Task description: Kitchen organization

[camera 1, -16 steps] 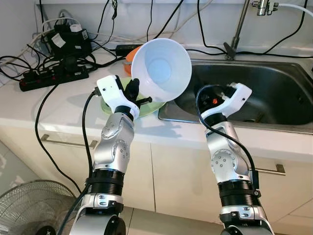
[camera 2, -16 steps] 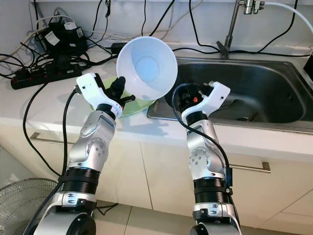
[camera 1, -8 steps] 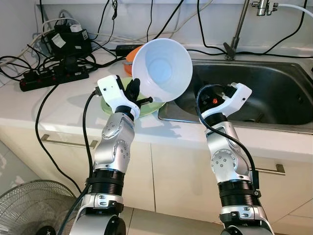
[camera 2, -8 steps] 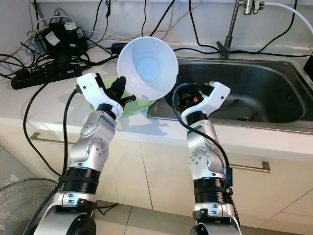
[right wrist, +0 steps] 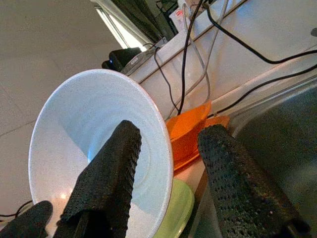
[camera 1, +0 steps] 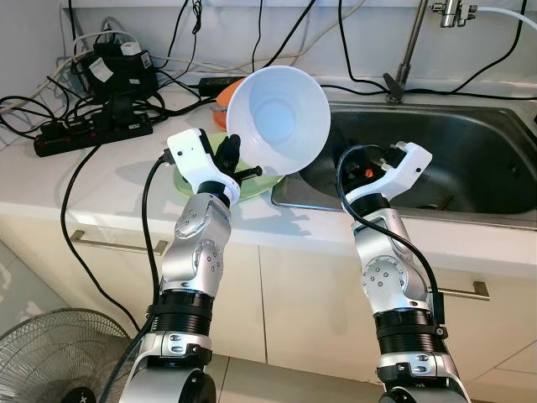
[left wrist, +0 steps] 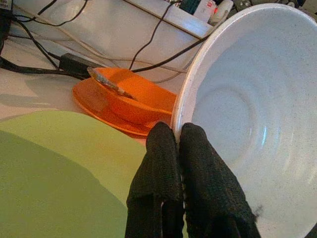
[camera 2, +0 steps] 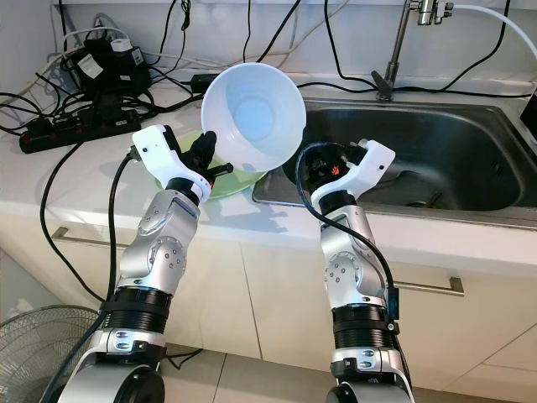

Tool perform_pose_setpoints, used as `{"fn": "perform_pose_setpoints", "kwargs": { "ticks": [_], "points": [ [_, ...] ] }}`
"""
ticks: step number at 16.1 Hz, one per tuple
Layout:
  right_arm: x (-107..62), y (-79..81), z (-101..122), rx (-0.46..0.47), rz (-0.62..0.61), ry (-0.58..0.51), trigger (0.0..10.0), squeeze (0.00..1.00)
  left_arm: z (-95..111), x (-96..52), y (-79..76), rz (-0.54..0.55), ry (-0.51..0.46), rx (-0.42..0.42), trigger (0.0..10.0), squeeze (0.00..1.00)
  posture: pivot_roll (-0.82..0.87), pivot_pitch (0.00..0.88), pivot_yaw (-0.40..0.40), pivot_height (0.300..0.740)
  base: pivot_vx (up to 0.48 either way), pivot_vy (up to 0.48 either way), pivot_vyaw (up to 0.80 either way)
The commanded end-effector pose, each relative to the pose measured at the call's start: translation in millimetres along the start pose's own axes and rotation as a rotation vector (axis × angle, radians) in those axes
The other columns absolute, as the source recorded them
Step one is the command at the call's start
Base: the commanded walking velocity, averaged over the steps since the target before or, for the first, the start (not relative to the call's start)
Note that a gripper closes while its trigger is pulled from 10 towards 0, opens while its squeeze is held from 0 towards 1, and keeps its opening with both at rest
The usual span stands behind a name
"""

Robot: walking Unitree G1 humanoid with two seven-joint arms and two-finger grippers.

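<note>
You are looking down at a white kitchen counter [camera 1: 101, 180] with a steel sink [camera 1: 453, 159] set into its right half, a tap [camera 1: 411, 50] behind it, and a tangle of black cables and a power strip [camera 1: 92, 133] lying along the back left. A green plate [camera 1: 197, 180] is sitting near the counter's front edge just left of the sink, and an orange bowl on an orange plate [left wrist: 124, 106] is resting behind it toward the wall. The left gripper [left wrist: 177, 144] is pinching the rim of a large white bowl [camera 1: 277, 117] with its 2 fingers closed on the edge, holding it tilted in the air above the green plate and the sink's left corner. The right gripper [right wrist: 168, 168] is hanging at the sink's front left corner with its 2 fingers spread apart, 1 on each side of the bowl's far rim but not visibly gripping it. This looks like a handover or a carry step in sorting the dishes, so your next move probably calls for closing the right fingers on the rim before the left lets go, or setting the bowl down. Room is tight between the 2 wrists; the sink basin to the right is offering the most open space, while the cables are crowding the left.
</note>
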State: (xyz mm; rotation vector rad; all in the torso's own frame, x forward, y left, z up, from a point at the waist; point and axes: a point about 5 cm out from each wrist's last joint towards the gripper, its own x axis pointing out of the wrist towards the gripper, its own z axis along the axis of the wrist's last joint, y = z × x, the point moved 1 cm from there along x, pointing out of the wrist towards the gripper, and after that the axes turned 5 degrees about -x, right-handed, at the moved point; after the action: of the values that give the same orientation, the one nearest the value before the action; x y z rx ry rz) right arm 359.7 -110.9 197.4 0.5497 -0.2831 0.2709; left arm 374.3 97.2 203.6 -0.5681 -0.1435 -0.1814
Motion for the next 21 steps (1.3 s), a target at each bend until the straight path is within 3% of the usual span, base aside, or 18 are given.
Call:
{"fn": "perform_pose_setpoints", "kwargs": {
  "ticks": [1, 10, 18, 21],
  "points": [
    [-1.3, 2.8, 0, 0.001, 0.025, 0.013, 10.0, 0.0, -1, -1.5, -15.6, -0.106, 0.02, 0.016, 10.0, 0.0, 0.04, 0.0, 0.087, 0.74, 0.0, 0.0, 0.0],
    [-1.4, 1.9, -2, -0.004, 0.026, 0.024, 10.0, 0.0, -1, -2.9, -20.0, -0.144, 0.031, 0.017, 10.0, 0.0, 0.04, 0.0, 0.086, 0.74, 0.0, 0.0, 0.0],
    [-3.0, -7.0, -4, -0.026, -0.027, 0.029, 10.0, 0.0, 15, -5.1, -5.2, -0.079, -0.053, -0.006, 10.0, 0.0, 0.04, 0.0, 0.085, 0.74, 0.0, 0.0, 0.0],
    [-2.9, -7.6, -4, -0.027, -0.029, 0.032, 10.0, 0.0, 11, -5.9, -8.7, -0.107, -0.025, -0.015, 10.0, 0.0, 0.04, 0.0, 0.084, 0.74, 0.0, 0.0, 0.0]
  ]
}}
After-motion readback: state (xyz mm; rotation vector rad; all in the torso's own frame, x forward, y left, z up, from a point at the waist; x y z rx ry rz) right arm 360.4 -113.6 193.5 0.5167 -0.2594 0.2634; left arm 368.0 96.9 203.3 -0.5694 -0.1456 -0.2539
